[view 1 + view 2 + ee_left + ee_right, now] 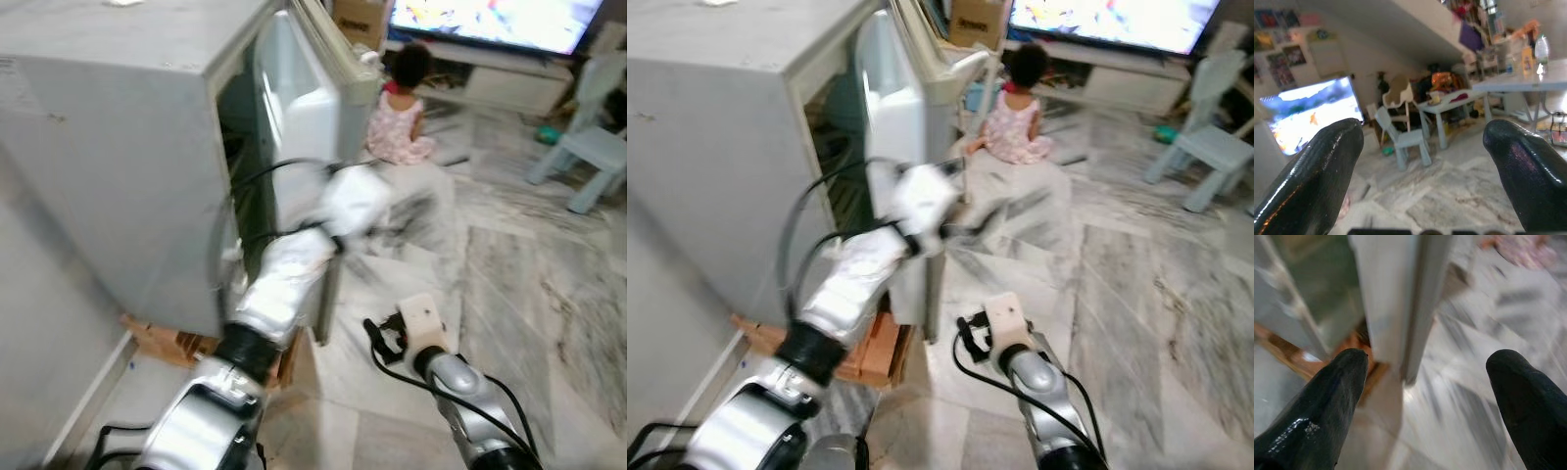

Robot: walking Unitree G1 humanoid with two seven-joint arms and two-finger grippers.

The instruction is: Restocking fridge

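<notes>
A small grey fridge [118,147] stands at my left with its door [304,108] swung partly open; its dark inside shows through the gap. My left arm reaches up past the door's edge, and its blurred left gripper [411,211] points out into the room. In the left wrist view the left gripper [1422,132] is open and holds nothing. My right gripper [382,338] hangs low over the floor near the door's bottom corner. In the right wrist view it [1427,362] is open and empty, facing the door's lower edge [1400,308].
The fridge rests on a wooden pallet [162,338]. A child [402,108] sits on the marble floor before a TV [500,20]. A pale blue small chair [588,147] stands at the right. A cardboard box [358,15] sits behind the fridge.
</notes>
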